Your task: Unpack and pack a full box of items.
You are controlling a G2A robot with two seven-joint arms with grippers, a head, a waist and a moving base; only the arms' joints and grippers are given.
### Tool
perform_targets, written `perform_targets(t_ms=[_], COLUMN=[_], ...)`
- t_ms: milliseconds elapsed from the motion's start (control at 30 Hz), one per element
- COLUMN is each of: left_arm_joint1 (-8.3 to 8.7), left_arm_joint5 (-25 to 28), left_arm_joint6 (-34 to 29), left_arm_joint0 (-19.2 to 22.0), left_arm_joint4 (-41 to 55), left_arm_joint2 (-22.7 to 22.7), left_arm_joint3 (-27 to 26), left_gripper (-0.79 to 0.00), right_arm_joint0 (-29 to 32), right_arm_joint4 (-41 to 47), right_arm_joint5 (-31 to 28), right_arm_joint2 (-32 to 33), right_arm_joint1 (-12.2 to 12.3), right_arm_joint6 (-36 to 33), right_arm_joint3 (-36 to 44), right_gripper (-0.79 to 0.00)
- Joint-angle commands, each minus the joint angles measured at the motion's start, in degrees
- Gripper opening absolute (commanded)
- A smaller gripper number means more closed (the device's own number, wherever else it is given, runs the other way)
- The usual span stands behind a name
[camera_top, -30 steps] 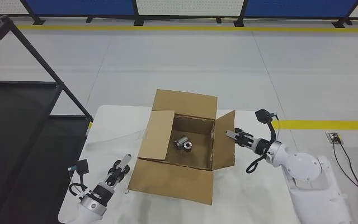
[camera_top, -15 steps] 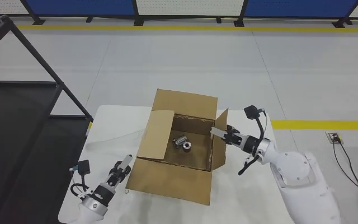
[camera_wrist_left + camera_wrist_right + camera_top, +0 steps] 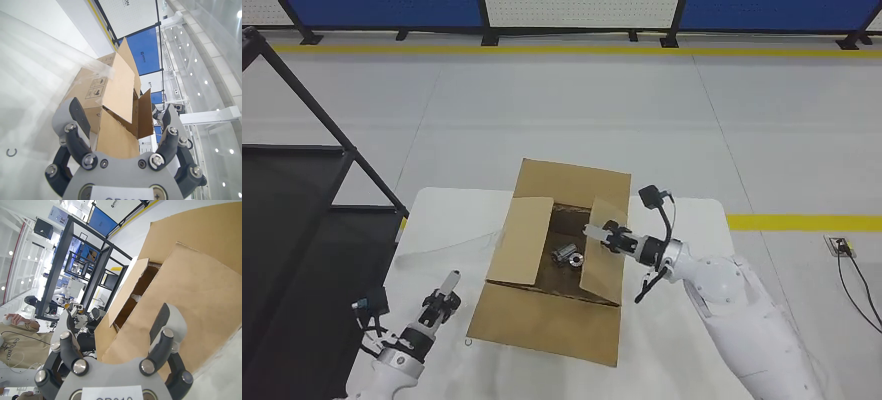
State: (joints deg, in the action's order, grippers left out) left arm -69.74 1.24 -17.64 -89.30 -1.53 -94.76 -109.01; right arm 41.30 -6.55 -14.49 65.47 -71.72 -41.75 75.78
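An open cardboard box point(image 3: 547, 320) stands mid-table with its flaps up. A metal part point(image 3: 568, 256) lies on its floor. My right gripper point(image 3: 604, 238) is open at the box's right side, its fingers against the right flap point(image 3: 602, 268), which leans in over the opening. In the right wrist view that flap point(image 3: 189, 298) lies across the open gripper point(image 3: 117, 321), and a small white item point(image 3: 136, 297) shows inside the box. My left gripper point(image 3: 442, 297) hangs open over the table, left of the box's near corner, holding nothing. From the left wrist the box point(image 3: 117, 94) sits beyond the open gripper point(image 3: 122, 117).
Clear plastic film point(image 3: 457, 245) trails from the box's left side over the white table point(image 3: 442, 215). A small open ring point(image 3: 470, 343) lies on the table near the left gripper. A black metal rack point(image 3: 302, 200) stands beside the table's left edge.
My right gripper has moved left and pushed the right flap from standing outward to leaning in over the box. The left gripper has drawn back a little from the box.
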Motion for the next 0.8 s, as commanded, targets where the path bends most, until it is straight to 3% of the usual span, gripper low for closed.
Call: perform_targets(t_ms=[0,433,767], left_arm_joint1=[0.12,0.33,0.38], left_arm_joint5=[-0.84,-1.68,-0.67], left_arm_joint6=[-1.60,-8.22,-10.07], left_arm_joint0=[1.84,13.32,14.51], left_arm_joint4=[1.26,2.27,0.15], left_arm_joint2=[-0.47,3.76,7.17], left_arm_joint3=[2.74,12.82,12.34], left_gripper=[0.000,0.000,0.000], right_arm_joint0=[-1.51,-4.62,-3.66], right_arm_joint4=[-0.20,0.58,-0.03], right_arm_joint5=[-0.63,-5.96,-6.51], right_arm_joint2=[-1.69,-4.77,-3.74], right_arm_joint1=[-0.42,-1.52,-1.07], right_arm_joint6=[0.06,0.97,0.18], right_arm_joint3=[-2.97,-12.42,-11.95], right_gripper=[0.000,0.000,0.000])
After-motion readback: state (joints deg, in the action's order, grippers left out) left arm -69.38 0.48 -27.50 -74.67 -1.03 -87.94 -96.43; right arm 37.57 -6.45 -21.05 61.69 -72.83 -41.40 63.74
